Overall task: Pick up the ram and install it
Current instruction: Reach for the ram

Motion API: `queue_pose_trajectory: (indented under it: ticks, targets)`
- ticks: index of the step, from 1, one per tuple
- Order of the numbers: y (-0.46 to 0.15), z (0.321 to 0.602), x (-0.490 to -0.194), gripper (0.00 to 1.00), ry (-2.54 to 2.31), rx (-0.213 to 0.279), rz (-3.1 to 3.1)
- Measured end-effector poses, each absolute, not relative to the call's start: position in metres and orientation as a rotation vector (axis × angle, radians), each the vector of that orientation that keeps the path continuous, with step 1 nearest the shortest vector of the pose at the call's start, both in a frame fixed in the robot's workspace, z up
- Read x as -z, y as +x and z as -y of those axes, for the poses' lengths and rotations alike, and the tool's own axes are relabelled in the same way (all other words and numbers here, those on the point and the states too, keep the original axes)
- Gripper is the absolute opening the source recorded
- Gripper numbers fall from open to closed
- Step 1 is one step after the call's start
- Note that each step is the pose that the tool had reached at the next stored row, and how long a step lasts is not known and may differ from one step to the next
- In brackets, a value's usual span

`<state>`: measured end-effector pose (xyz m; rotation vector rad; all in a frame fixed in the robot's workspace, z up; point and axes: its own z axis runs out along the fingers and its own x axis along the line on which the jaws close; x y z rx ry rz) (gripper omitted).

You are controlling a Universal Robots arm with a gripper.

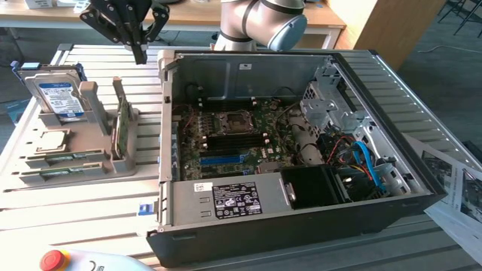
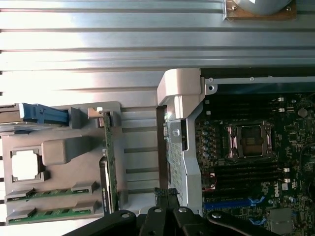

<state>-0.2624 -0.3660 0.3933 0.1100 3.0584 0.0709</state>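
Above the worktop [image 1: 75, 209], off the computer case's [image 1: 301, 226] far corner on the exterior view's left, your hand [image 1: 140, 55] hangs with its fingertips pressed together and nothing between them, so the pick is not yet made. The ram [image 1: 71, 155] stands well apart from the hand, on its long edge in a slotted holder of the grey parts tray [image 1: 113, 168] that sits just beside the case on the exterior view's left. A second stick [image 1: 64, 170] stands in the holder next to it. Those holders look meant to hold each stick at a fixed angle with its upper long edge free for a pinch. Between the ram and the case, the taller green card [image 1: 121, 130] stands on edge in its own holder, and you should read it as an obstacle, not the target. The case lies on its side with the panel off, which turns the motherboard [image 1: 233, 135] face-up for a straight-down push. Its long black slots [image 1: 237, 141], beside the CPU socket [image 1: 229, 120], stand empty and look the likeliest seat for the ram, rather than the blue slot [image 1: 226, 160].
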Motion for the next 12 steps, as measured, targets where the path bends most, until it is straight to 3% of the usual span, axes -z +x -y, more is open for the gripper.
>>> queue_pose_trajectory:
  ticks: [12]
  targets:
    - [-0.2587,0.3707,-0.3933,0.11,0.115,-0.073,-3.132]
